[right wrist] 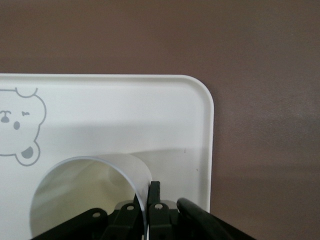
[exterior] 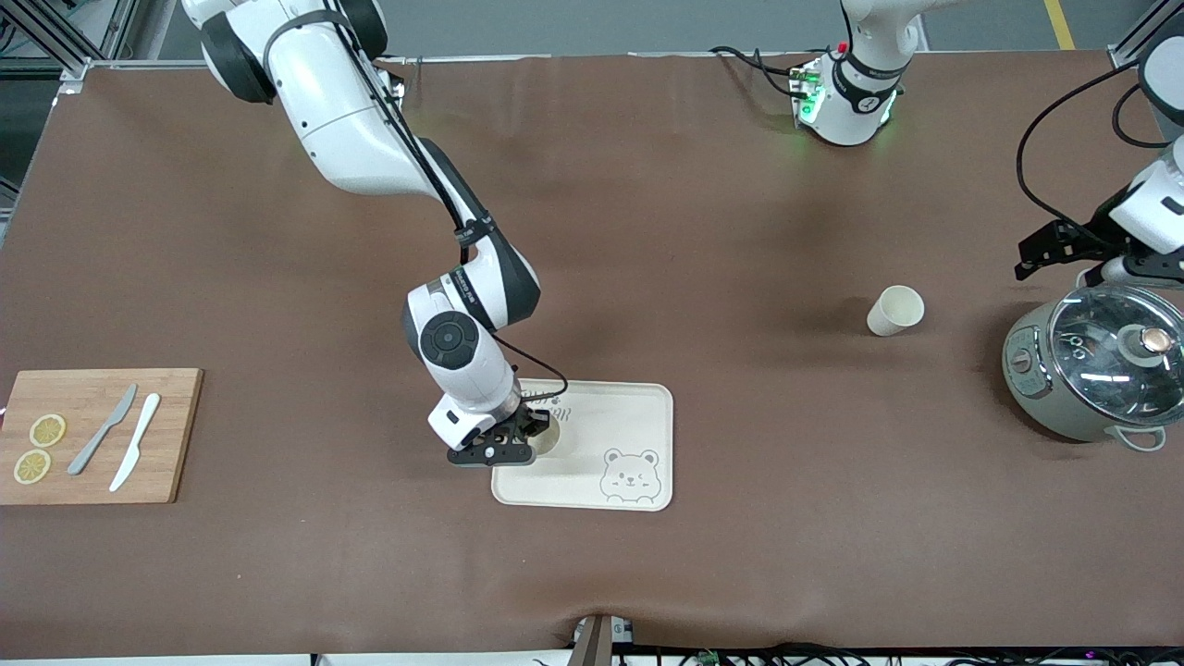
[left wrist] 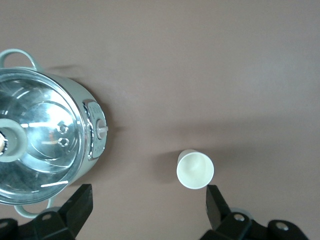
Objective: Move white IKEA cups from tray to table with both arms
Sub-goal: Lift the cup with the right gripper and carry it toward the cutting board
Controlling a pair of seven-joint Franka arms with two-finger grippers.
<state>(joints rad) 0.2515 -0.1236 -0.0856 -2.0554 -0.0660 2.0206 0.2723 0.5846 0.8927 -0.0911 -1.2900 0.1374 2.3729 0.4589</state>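
Note:
One white cup (exterior: 548, 437) stands upright at the bear tray (exterior: 638, 407), at its end toward the right arm. My right gripper (exterior: 529, 430) is shut on this cup's rim. In the right wrist view the fingertips (right wrist: 155, 189) pinch the cup wall (right wrist: 125, 167), one inside and one outside, over the tray (right wrist: 150, 110). The second white cup (exterior: 895, 310) stands on the bare table beside the pot. My left gripper (exterior: 1050, 252) hangs open and empty above the table near the pot. In the left wrist view this cup (left wrist: 195, 170) lies just past one fingertip (left wrist: 216, 200) of the left gripper (left wrist: 147, 197).
A grey-green pot with a glass lid (exterior: 1096, 370) stands at the left arm's end, also seen in the left wrist view (left wrist: 45, 135). A wooden cutting board (exterior: 97, 435) with two lemon slices, a grey knife and a white knife lies at the right arm's end.

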